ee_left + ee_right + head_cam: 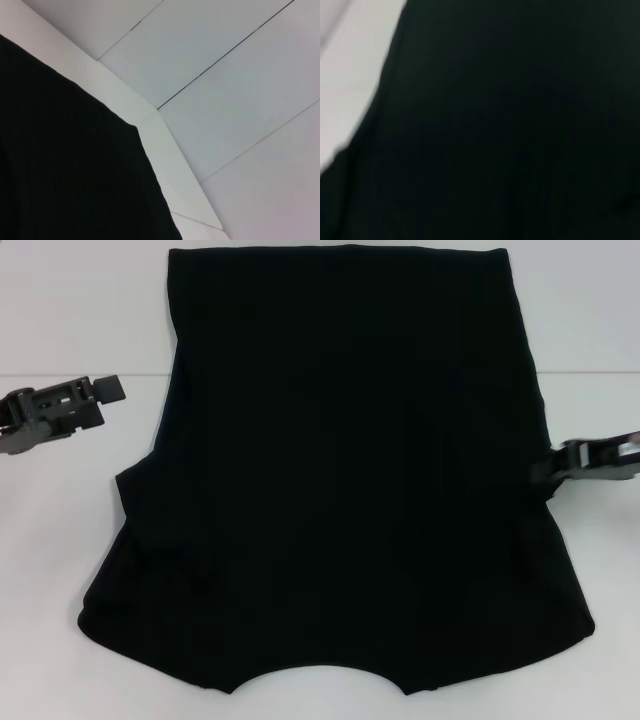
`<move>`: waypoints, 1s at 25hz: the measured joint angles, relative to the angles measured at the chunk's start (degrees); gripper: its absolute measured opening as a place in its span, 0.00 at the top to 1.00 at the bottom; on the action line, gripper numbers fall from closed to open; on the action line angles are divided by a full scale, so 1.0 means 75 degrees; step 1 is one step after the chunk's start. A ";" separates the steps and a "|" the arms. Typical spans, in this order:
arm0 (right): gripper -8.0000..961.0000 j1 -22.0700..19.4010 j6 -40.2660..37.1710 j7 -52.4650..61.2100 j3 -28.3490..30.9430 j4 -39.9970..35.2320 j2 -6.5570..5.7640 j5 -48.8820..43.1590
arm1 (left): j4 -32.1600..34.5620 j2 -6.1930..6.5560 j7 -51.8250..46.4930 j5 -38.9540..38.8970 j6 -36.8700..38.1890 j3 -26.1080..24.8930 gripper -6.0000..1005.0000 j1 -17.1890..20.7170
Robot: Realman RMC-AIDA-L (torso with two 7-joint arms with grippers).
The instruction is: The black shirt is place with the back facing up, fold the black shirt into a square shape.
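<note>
The black shirt (340, 490) lies flat on the white table (60, 570), its curved neckline at the near edge and its hem at the far edge. It fills most of the right wrist view (510, 130) and one side of the left wrist view (60, 165). My left gripper (100, 390) hovers to the left of the shirt, apart from it. My right gripper (550, 465) is at the shirt's right edge, about halfway along its length, touching or overlapping the cloth.
The white table (165, 150) shows bare on both sides of the shirt. Its far edge meets a pale wall (80, 300). Pale wall panels (225, 75) show beyond the table's corner in the left wrist view.
</note>
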 joint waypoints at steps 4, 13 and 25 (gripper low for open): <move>0.96 0.0325 0.0276 -0.0100 -0.0902 0.0053 0.0183 -0.0310 | 0.0012 0.0004 0.0000 -0.0129 -0.0011 -0.0014 0.11 0.0019; 0.95 0.0728 0.0620 -0.0294 -0.1362 -0.0055 0.0337 -0.0382 | 0.0019 0.0005 0.0001 -0.0160 -0.0023 -0.0083 0.11 0.0059; 0.74 0.0753 0.0857 -0.0299 -0.1215 -0.0222 0.0353 -0.0873 | 0.0011 0.0012 0.0001 -0.0160 0.0014 -0.0284 0.11 0.0070</move>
